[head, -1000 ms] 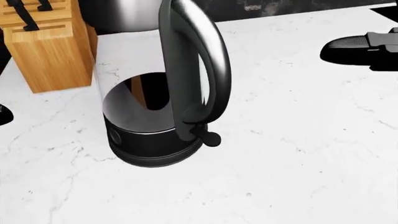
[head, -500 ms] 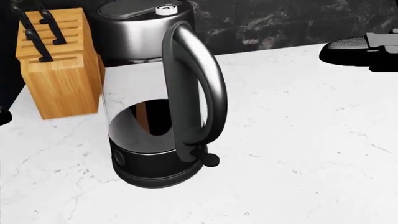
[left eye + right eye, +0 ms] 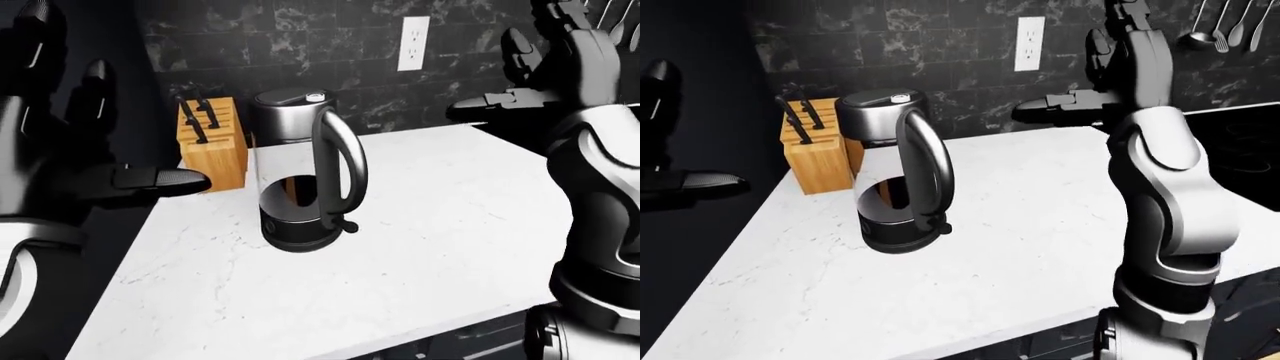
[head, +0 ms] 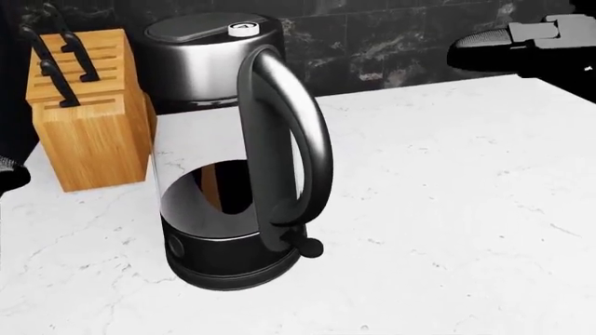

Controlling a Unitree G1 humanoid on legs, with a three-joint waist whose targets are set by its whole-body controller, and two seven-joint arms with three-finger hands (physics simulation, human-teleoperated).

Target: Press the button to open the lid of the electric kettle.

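The electric kettle stands upright on the white marble counter, with a glass body, black base and a large dark handle towards the right of the view. Its lid is shut, and a small round white button sits on the lid next to the top of the handle. My left hand is open, fingers spread, to the left of the kettle and apart from it. My right hand is open, raised to the right of the kettle at about lid height, touching nothing; one finger shows in the head view.
A wooden knife block stands just left of and behind the kettle. A black tiled wall with a white outlet backs the counter. A black stovetop lies at the right, with utensils hanging above it. The counter edge runs along the bottom.
The head camera has tilted up, so the kettle's lid and button have come fully into view. My right hand sits higher and a little further left in the head view.
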